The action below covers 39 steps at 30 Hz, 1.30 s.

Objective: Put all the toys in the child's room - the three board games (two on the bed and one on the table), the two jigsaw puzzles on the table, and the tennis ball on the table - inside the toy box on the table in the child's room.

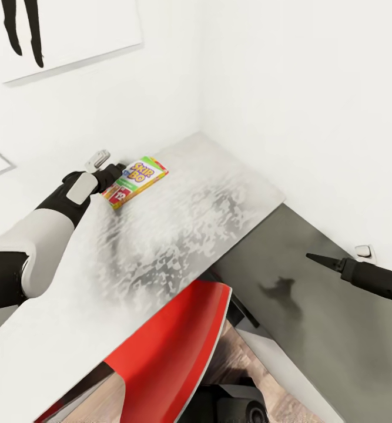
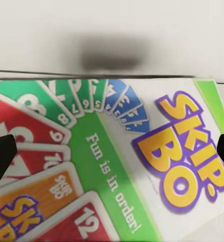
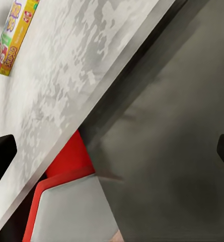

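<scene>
A Skip-Bo board game (image 1: 138,179) lies flat on the pale table (image 1: 178,235) near the wall. My left gripper (image 1: 114,176) hovers at the box's near end. In the left wrist view the board game (image 2: 122,166) spreads right under the left gripper (image 2: 112,151), whose dark fingers (image 2: 1,156) stand wide apart at the frame's edges, open. My right gripper (image 1: 322,260) hangs open off the table's right side, over the dark side panel (image 1: 313,329). From the right gripper (image 3: 112,151), the board game (image 3: 13,35) shows far off on the tabletop.
A red chair (image 1: 172,346) is tucked under the table's front edge. White walls meet in a corner behind the table, with a silhouette picture (image 1: 60,29) at upper left. A small pale part of my own wrist sits near the right arm. Wood floor shows below.
</scene>
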Available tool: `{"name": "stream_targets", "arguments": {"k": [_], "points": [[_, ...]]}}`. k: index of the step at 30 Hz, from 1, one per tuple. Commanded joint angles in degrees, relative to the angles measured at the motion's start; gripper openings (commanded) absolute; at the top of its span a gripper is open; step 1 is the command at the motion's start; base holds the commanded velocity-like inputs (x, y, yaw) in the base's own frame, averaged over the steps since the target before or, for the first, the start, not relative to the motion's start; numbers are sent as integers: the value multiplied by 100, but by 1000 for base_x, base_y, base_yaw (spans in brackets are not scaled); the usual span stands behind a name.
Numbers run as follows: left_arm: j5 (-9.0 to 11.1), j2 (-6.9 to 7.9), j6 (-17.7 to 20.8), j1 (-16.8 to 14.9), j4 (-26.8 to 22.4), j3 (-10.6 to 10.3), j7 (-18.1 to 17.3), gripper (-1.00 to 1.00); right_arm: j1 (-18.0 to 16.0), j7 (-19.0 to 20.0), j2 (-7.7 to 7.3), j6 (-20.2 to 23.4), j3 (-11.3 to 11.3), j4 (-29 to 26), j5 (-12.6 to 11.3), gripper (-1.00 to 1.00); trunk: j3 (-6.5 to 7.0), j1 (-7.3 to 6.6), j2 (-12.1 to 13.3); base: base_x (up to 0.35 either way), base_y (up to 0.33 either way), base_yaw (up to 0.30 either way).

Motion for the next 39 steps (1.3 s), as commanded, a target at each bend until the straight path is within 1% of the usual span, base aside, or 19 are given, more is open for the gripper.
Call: {"name": "stream_targets", "arguments": {"k": [1, 13, 29, 33, 37, 39], "points": [[59, 6, 16, -2, -11, -43, 47, 100, -5, 39, 0, 28, -7, -1, 28, 100, -17, 3, -10, 0, 0, 0], [56, 4, 8, 15, 37, -44, 43, 100, -5, 39, -15, 28, -9, -1, 28, 100, -118, 3, -10, 0, 0, 0], [51, 9, -8, 49, 178, -42, 4, 100, -5, 43, -58, 28, -21, -1, 28, 100, -142, 3, -10, 0, 0, 0], [50, 10, -9, 51, 198, -42, -4, 100, -5, 45, -59, 28, -89, -1, 28, 100, -143, 3, -10, 0, 0, 0], [50, 10, -10, 52, 210, -42, -13, 100, -2, 50, -56, 28, -212, -1, 28, 100, -143, 3, -10, 0, 0, -1], [50, 10, -10, 52, 211, -42, -14, 100, -1, 51, -57, 28, -231, -1, 28, 100, -143, 3, -10, 0, 0, -15]]}}
